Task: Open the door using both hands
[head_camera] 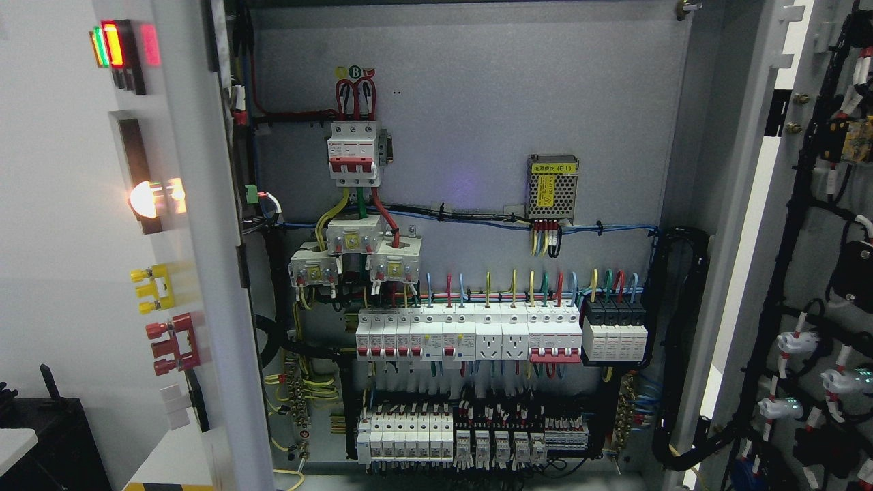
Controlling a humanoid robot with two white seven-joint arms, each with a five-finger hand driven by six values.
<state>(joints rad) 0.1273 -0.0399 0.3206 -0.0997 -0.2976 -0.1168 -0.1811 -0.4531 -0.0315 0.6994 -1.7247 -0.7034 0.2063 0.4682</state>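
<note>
Head view: the cabinet stands open, and neither of my hands shows.

The left door [204, 273] is only partly open and the right door [805, 273] is swung wide, baring the back panel [477, 102] with its breaker rows [470, 331]. I judge the opening not yet done, with the left door still to open wider. With my fingers out of view, I cannot tell their state.
</note>
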